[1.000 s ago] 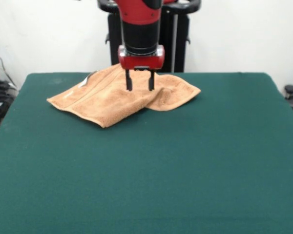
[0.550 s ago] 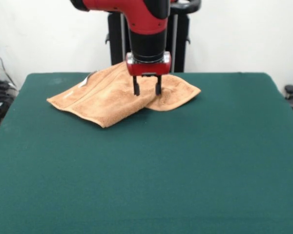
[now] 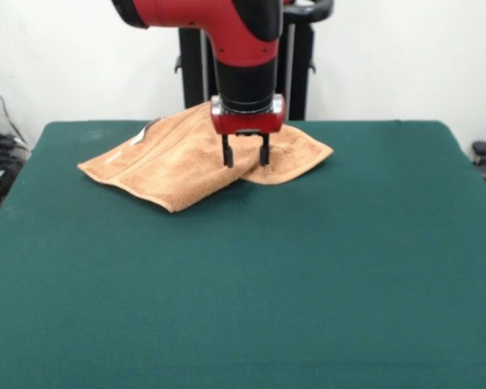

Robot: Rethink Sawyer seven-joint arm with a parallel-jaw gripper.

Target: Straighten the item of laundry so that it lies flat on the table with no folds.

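The towel (image 3: 196, 162) lies folded in 2 layers toward 12 o'clock on the tabletop (image 3: 251, 284), and the hand (image 3: 245, 159), fingers apart and empty, hangs over the upper fold, likely to pinch it.

A robot lab: a bare white wall (image 3: 405, 57), a green-felt table (image 3: 308, 284), cables (image 3: 0, 174) at the side.

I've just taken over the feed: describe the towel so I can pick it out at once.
Find the green table that fills the view; near its far edge, left of centre, lies the towel. It is a small orange-tan terry cloth, folded over itself, with one layer poking out to the right. The open gripper hangs over it, and it is the only thing on the table.
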